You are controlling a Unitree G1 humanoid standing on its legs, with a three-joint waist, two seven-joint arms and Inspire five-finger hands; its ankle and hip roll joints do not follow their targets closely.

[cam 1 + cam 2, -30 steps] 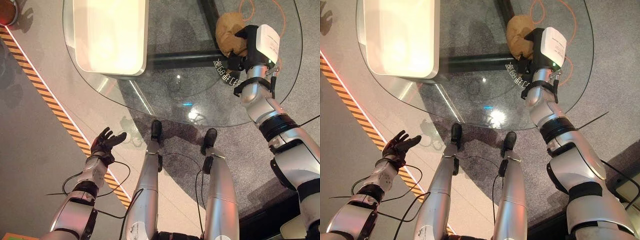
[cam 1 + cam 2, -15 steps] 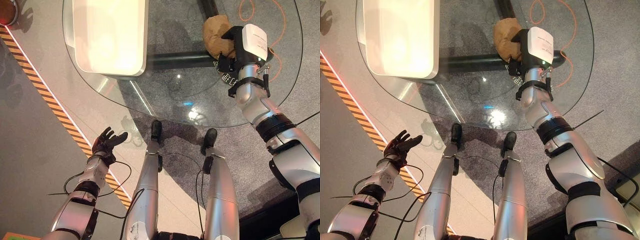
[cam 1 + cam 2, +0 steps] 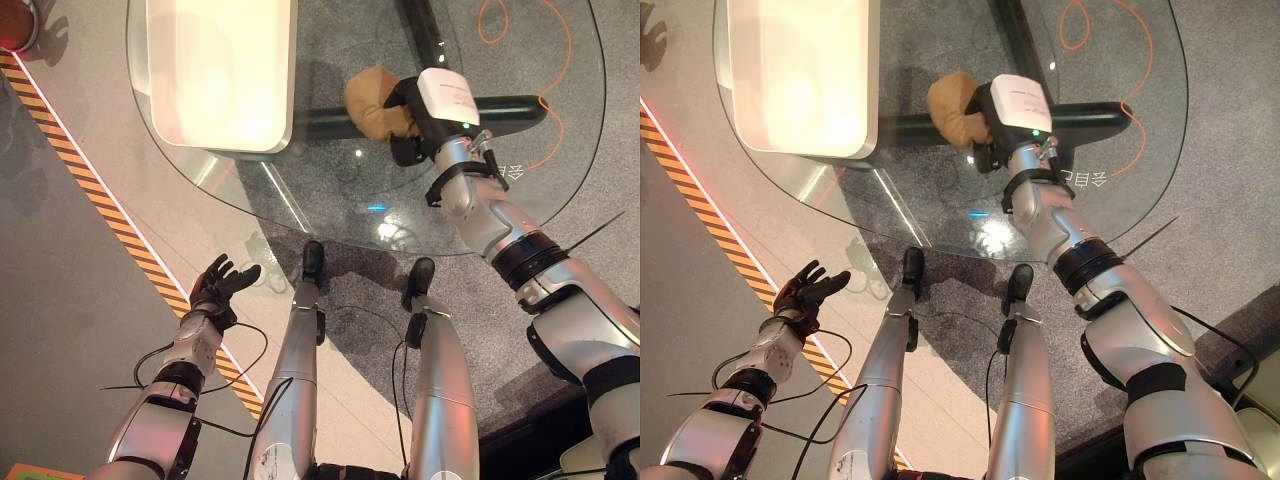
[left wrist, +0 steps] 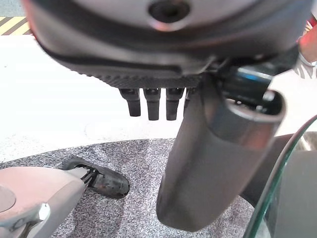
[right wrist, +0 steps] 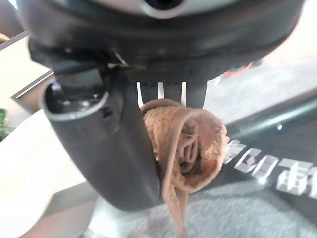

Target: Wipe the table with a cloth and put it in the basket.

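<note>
Wiping in progress — right hand [image 3: 408, 118] has swept the cloth [image 3: 372, 102] across the glass worktop [image 3: 330, 205] toward the robot's left: a second ago the bundle sat out by the orange cable [image 3: 545, 70], now it is near the worktop's middle, close to the white basket [image 3: 222, 70] but not touching it. In the right wrist view the thumb and fingers are curled round the tan cloth [image 5: 190, 146], which is bunched into a loose roll with a tail hanging down. In the eye views the wad's long axis runs roughly along the sweep, left-right, bulk leading toward the basket. My read: wipe pass is well along and the stroke is closing on the basket, so the drop-off is a short carry from here — cloth not in the basket yet. Left hand [image 3: 222, 282] hangs low beside the worktop over the floor, fingers spread and relaxed, holding nothing, much as before
</note>
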